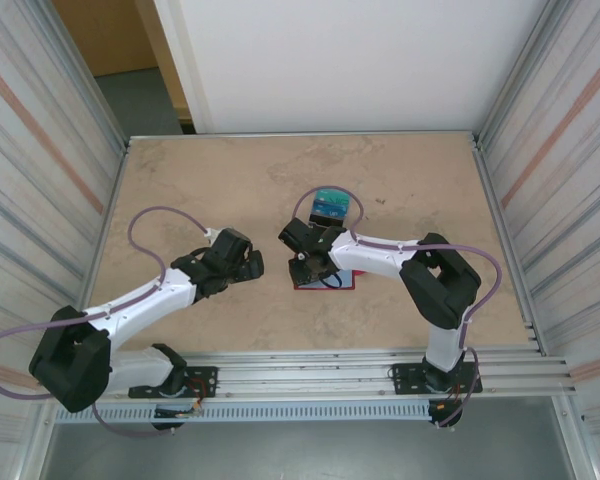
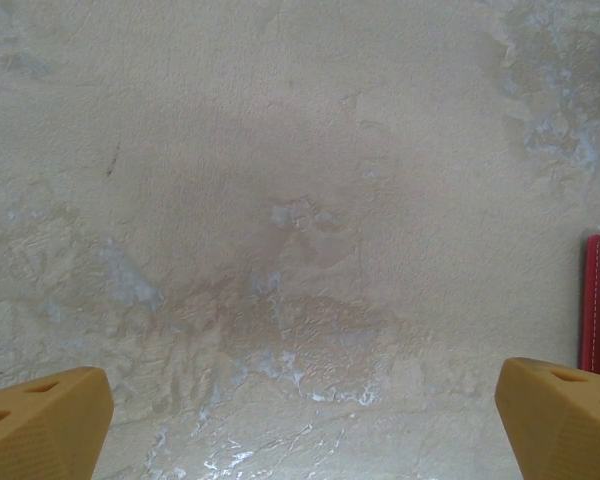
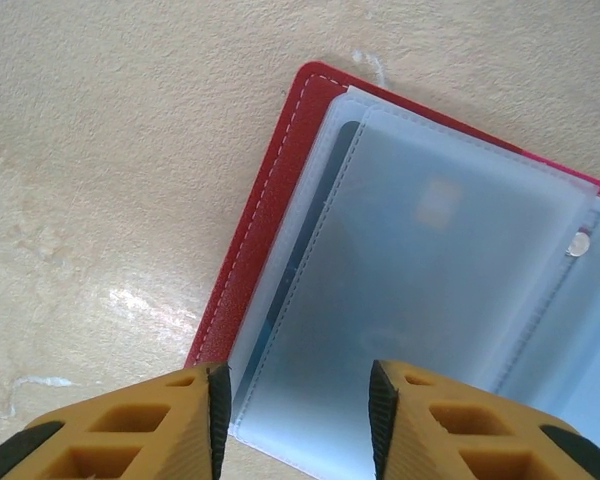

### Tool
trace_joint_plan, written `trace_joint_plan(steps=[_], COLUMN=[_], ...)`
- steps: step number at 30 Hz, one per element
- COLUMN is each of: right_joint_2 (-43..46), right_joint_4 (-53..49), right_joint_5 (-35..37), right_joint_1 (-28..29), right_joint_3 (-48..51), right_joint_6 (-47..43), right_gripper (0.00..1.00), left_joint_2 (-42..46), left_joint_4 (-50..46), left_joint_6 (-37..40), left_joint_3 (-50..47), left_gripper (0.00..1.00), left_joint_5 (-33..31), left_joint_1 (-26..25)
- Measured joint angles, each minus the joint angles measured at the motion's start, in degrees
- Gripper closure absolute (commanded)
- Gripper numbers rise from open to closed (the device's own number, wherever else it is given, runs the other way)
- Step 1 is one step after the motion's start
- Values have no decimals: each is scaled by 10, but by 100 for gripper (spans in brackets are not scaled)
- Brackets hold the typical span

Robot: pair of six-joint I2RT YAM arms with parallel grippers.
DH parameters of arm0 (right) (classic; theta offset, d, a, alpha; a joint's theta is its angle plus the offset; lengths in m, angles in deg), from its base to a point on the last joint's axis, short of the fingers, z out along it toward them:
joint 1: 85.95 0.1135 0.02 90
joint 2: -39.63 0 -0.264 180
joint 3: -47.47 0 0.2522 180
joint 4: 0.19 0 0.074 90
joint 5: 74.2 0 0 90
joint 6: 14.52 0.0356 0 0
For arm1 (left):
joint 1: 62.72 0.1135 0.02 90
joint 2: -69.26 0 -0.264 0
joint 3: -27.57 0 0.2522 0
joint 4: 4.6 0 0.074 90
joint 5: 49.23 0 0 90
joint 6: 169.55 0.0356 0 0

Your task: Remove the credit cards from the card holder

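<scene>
**Colleague:** Where is the card holder from where you sit?

**Me:** The card holder [image 1: 345, 282] lies open on the table [image 1: 210, 180], near the middle and a little towards the near edge. From above I see only its red edge and part of its light-blue pockets, because my right arm's wrist sits over the rest. On the right wrist camera its red border [image 3: 270, 200] runs slantwise and the clear pockets [image 3: 430, 280] lie flat, one over another. There is a small snap stud [image 3: 578, 243] near their far side.

**Colleague:** And the claws?

**Me:** The right gripper [image 3: 298, 420] hangs over the near edge of the pockets. Its jaws are partly apart and I see nothing pinched between them. The left gripper [image 2: 300, 425] is spread wide over bare table, with one finger in each lower corner of its camera view. The holder's red edge [image 2: 598, 300] shows at the right side of that view.

**Colleague:** Any cards out?

**Me:** The credit cards [image 1: 331, 206], teal and blue, sit in a small pile on the table just beyond the right wrist, apart from the holder. A darker shape shows through the rear pocket, and I cannot tell what it is.

**Colleague:** Anything in the way?

**Me:** The two wrists are close together at mid-table, and a purple cable [image 1: 145, 225] loops off the left arm. Ribbed side walls [image 1: 40, 150] hem the table in.
</scene>
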State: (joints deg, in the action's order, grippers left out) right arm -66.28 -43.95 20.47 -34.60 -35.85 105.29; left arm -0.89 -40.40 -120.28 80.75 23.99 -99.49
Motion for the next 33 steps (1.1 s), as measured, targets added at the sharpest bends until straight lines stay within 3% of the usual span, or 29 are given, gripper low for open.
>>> trace_joint_plan(steps=[7, 13, 20, 33], right_joint_2=[-16, -16, -13, 16], right_joint_4=[1, 10, 17, 2], right_joint_5=[-2, -1, -4, 16], right_joint_1=[0, -1, -5, -6], right_joint_3=[0, 4, 8, 24], right_joint_6=[0, 3, 7, 7], right_gripper=[57, 75, 81, 80], left_joint_2=[-1, -1, -1, 0], left_joint_4=[0, 0, -1, -1], left_joint_6=[0, 0, 0, 1], left_joint_3=[0, 0, 3, 8], left_gripper=[1, 1, 1, 1], left_joint_5=[0, -3, -4, -9], left_joint_1=[0, 0, 0, 0])
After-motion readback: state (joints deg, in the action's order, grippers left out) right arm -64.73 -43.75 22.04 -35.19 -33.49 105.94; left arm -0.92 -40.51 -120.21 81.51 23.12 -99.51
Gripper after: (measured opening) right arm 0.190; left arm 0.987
